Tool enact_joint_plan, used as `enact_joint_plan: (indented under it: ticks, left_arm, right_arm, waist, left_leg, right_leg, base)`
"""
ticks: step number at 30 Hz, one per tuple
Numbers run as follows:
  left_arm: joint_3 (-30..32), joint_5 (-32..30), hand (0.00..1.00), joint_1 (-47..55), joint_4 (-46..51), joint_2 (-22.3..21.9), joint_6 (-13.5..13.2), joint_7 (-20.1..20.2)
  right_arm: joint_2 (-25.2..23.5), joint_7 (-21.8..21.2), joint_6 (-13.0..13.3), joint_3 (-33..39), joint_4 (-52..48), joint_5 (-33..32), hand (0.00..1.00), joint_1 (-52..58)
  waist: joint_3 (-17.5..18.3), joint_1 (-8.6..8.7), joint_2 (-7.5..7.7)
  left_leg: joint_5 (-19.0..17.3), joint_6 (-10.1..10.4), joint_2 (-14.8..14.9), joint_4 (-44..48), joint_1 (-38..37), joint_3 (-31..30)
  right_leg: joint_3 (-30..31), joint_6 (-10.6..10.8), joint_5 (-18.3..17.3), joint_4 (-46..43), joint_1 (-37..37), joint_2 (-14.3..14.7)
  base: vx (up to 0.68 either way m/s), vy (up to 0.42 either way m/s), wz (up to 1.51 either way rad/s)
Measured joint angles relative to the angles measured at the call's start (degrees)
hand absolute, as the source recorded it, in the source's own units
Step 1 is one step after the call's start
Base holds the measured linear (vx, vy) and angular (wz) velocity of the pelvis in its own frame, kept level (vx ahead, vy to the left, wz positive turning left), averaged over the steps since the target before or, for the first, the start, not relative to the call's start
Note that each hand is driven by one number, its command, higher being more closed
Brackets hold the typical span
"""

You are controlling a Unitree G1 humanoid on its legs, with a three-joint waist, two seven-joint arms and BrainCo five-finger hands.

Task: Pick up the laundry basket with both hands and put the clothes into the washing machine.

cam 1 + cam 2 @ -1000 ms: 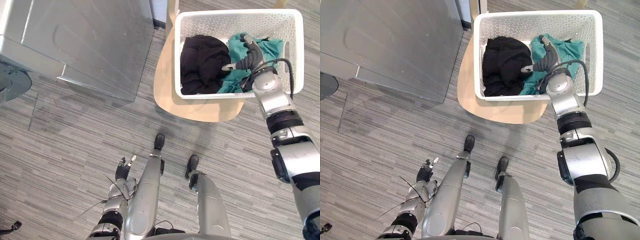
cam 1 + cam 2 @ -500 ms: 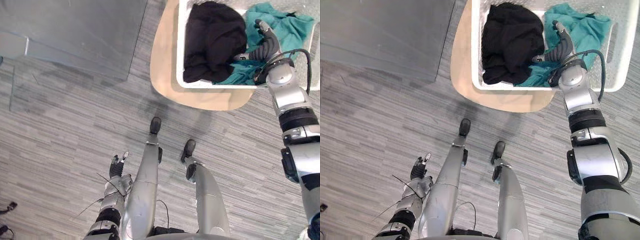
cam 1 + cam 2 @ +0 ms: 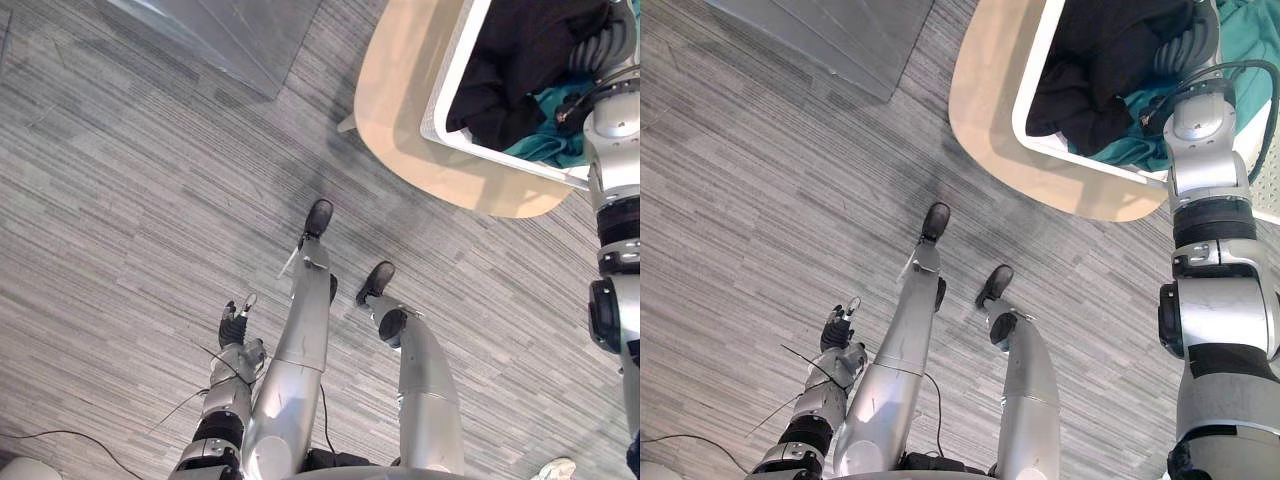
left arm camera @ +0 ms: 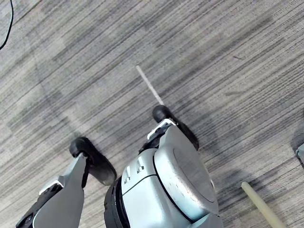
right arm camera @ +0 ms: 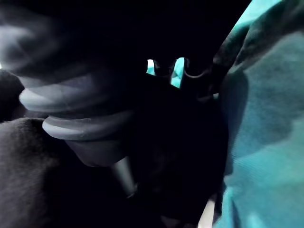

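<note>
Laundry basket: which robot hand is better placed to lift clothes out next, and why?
Right. The right hand is inside the laundry basket, among the black garment and teal garment; the left hand hangs low over the floor, far from it.

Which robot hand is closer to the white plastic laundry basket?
Right. The right hand is inside the white plastic laundry basket, among black and teal clothes; the left hand hangs low over the grey floor, far from it.
</note>
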State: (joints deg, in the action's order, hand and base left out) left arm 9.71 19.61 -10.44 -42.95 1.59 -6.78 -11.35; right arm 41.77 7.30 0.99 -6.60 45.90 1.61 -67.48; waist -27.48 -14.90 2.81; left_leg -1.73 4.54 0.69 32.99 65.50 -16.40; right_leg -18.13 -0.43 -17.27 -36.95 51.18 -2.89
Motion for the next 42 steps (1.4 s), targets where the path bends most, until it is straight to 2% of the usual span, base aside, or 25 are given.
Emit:
enact_joint_plan:
  ticks: [5,7,11,15,18,25,27,31,33,37,42]
  left_arm:
    - [0.0,0.0,0.0,0.0,-0.1,0.0,0.0,0.0]
    - [0.0,0.1,0.0,0.0,-0.1,-0.2,0.0,0.0]
    - [0.0,0.1,0.0,0.0,-0.7,-0.2,0.0,0.1]
    - [0.0,0.0,0.0,0.2,-2.7,0.1,0.3,0.1]
    - [0.0,0.0,0.0,1.0,-3.4,0.0,0.2,0.1]
    - [-0.9,-0.1,0.0,3.6,-4.9,0.8,0.3,0.3]
    - [-2.0,-0.1,0.0,4.9,-5.0,0.8,0.3,1.0]
    - [-4.7,-0.2,0.0,7.4,-5.4,0.8,0.4,1.9]
    - [-5.0,-0.8,0.0,9.1,-7.3,0.8,0.5,2.8]
    - [-4.5,-2.3,0.0,11.3,-9.0,0.8,1.4,3.9]
    - [-2.2,-5.1,0.0,12.6,-11.2,0.8,2.1,5.0]
  right_arm:
    - [-2.8,-0.1,-0.2,0.1,0.9,0.0,1.0,0.8]
    - [-5.9,-0.1,-0.2,0.1,1.1,-0.7,1.0,3.4]
    - [-8.6,-0.1,-0.4,0.0,1.0,-1.8,1.0,5.3]
    - [-9.9,-0.1,-1.2,0.4,-0.2,-3.6,1.0,6.9]
    - [-10.2,0.1,-1.4,2.9,-3.7,-3.8,1.0,9.0]
    - [-11.1,0.1,-1.4,5.5,-11.7,-6.0,1.0,13.5]
    - [-12.1,0.2,-1.4,6.0,-13.2,-6.3,1.0,15.2]
    - [-13.0,0.1,-1.4,6.2,-14.3,-6.7,1.0,18.8]
    - [-14.6,0.1,-1.4,6.4,-15.9,-6.7,1.0,21.7]
    - [-15.1,0.0,-1.4,7.0,-15.9,-6.6,1.0,24.6]
    - [-17.1,-0.2,-1.4,8.8,-18.9,-6.0,1.0,29.4]
  waist:
    - [0.0,0.03,0.03]
    - [0.0,0.02,0.03]
    - [0.1,0.16,0.08]
    - [0.1,1.69,0.11]
    - [0.2,1.61,0.21]
    - [0.5,4.05,0.19]
    - [3.4,4.63,0.15]
    - [7.5,4.63,0.01]
    - [10.8,4.84,0.03]
    - [15.2,4.81,-0.27]
    - [19.0,4.91,-0.14]
  left_leg:
    - [0.5,0.5,0.3,-0.1,-1.7,-0.3]
    - [0.5,0.5,0.6,-0.1,-4.0,0.4]
    - [0.3,0.1,1.3,0.0,-7.0,2.7]
    - [-0.1,-0.5,1.2,-0.7,-12.1,4.9]
    - [0.1,-1.0,0.8,-2.9,-16.9,7.0]
    - [2.5,-1.9,-1.4,-9.6,-29.2,9.0]
    - [2.8,-1.9,-1.6,-11.0,-30.1,9.0]
    - [3.5,-2.0,-2.0,-14.3,-35.0,8.9]
    - [3.9,-2.0,-2.1,-16.9,-38.0,8.8]
    - [4.2,-2.0,-2.4,-19.5,-41.2,8.2]
    - [4.2,-2.0,-2.6,-21.7,-44.4,8.1]
  right_leg:
    - [-0.6,0.0,0.0,-0.9,-1.1,0.0]
    - [-0.3,-0.1,-0.1,-1.0,-3.1,-0.1]
    - [1.4,-0.1,-0.1,-1.3,-5.3,-0.1]
    - [2.7,-0.1,-0.5,-1.9,-9.1,-1.1]
    - [4.1,0.2,-0.7,-2.1,-12.4,-2.1]
    - [4.4,1.1,-1.5,-1.1,-21.9,-5.3]
    - [4.2,1.2,-1.6,-0.2,-22.8,-5.5]
    - [3.7,1.3,-1.6,2.3,-27.3,-5.9]
    - [3.2,1.5,-1.7,4.0,-30.0,-6.1]
    - [2.1,1.7,-1.8,6.6,-33.5,-6.2]
    - [0.9,2.3,-1.4,10.9,-38.0,-6.1]
  base:
    - [0.07,-0.046,0.06]
    - [0.05,-0.037,-0.03]
    - [0.01,-0.016,-0.18]
    - [-0.01,-0.005,-0.04]
    - [-0.04,-0.024,-0.03]
    - [0.02,-0.033,0.13]
    - [0.03,-0.016,0.09]
    - [0.07,-0.023,0.08]
    - [0.09,-0.028,0.08]
    - [0.08,-0.013,0.11]
    - [0.11,0.002,0.08]
